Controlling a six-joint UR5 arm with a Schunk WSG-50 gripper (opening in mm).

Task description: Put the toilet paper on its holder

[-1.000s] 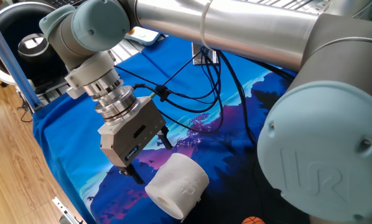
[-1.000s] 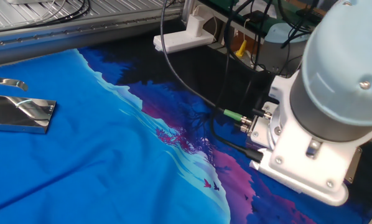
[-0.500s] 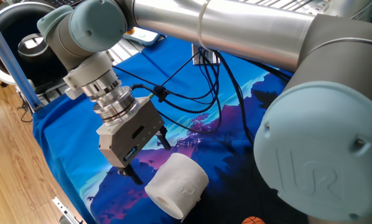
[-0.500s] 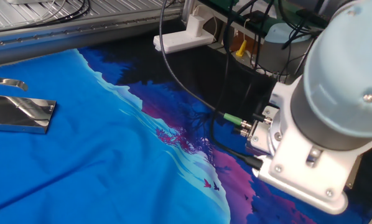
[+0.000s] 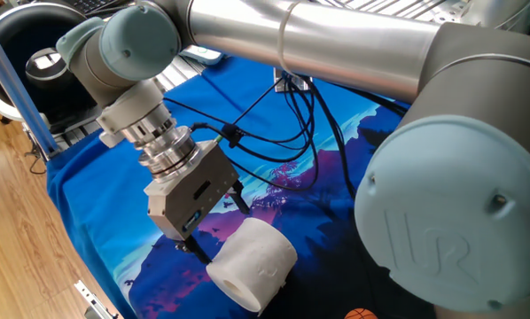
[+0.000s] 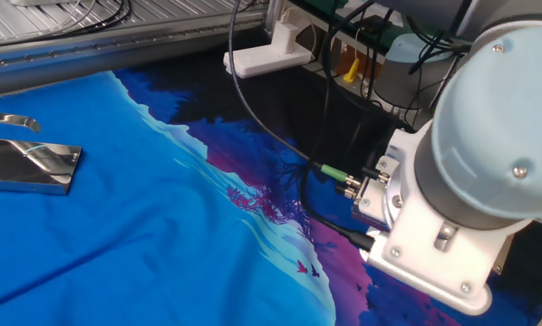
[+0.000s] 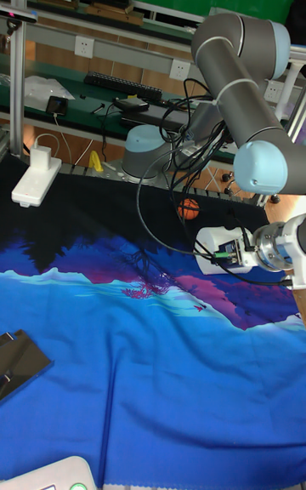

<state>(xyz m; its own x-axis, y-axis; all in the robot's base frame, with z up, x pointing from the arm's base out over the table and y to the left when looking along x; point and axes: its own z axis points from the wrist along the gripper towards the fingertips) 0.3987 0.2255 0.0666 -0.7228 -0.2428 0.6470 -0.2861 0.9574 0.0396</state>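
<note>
White toilet paper (image 5: 252,262) lying on blue cloth (image 5: 88,190); end effector (image 5: 214,221) spread, short of the roll.

A blue-and-purple printed cloth (image 7: 127,345) covers the table. Above it: the UR5 arm (image 7: 242,90), an orange ball (image 7: 189,209), a white power adapter (image 7: 36,179).

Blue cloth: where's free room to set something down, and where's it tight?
Free: the wide blue cloth between the holder and the gripper. Tight: around the toilet paper, where gripper and cables crowd in.
</note>
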